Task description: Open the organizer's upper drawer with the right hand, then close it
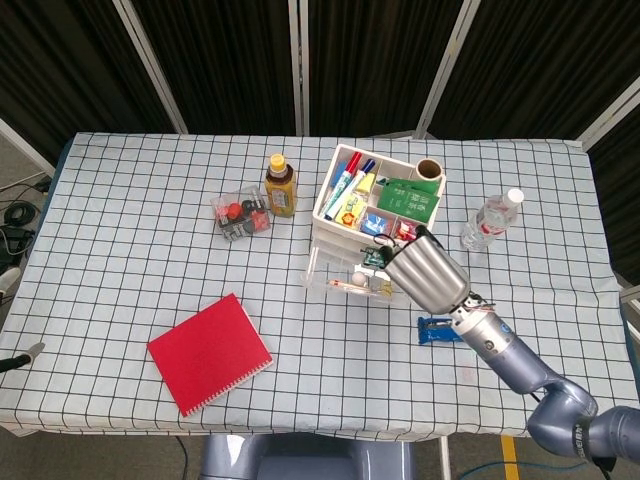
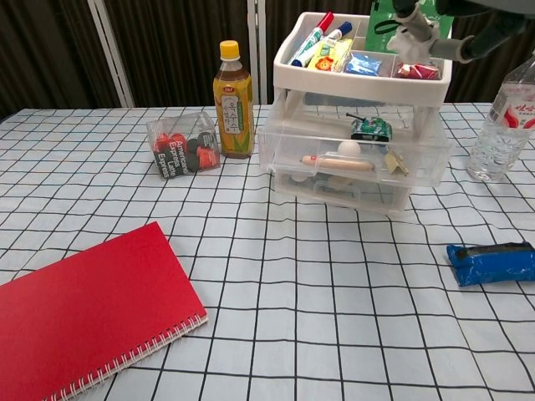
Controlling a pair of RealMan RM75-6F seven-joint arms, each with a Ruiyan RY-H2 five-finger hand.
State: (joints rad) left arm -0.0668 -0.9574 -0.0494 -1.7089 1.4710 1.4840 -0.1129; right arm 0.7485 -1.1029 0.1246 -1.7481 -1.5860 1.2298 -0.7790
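Your right hand (image 1: 428, 277) was up in the air above the front right corner of the organizer (image 1: 372, 222), holding a small white crumpled thing; the head view mostly showed its silver back, and the chest view only caught some fingers (image 2: 422, 38) poking in at the top edge, slightly curled, apart. Honestly I couldn't tell if it was properly spread or closed. The upper drawer (image 2: 355, 154) was pulled out toward you, sticking out past the white frame, with a little green toy tank (image 2: 369, 127), a white ball and a wooden stick in it. The lower drawer (image 2: 343, 190) was out a bit too. Left hand only just showed at the left edge of the head view. Blue packet (image 2: 491, 262) lay on the checked cloth right of the organizer, water bottle (image 2: 504, 124) behind it.
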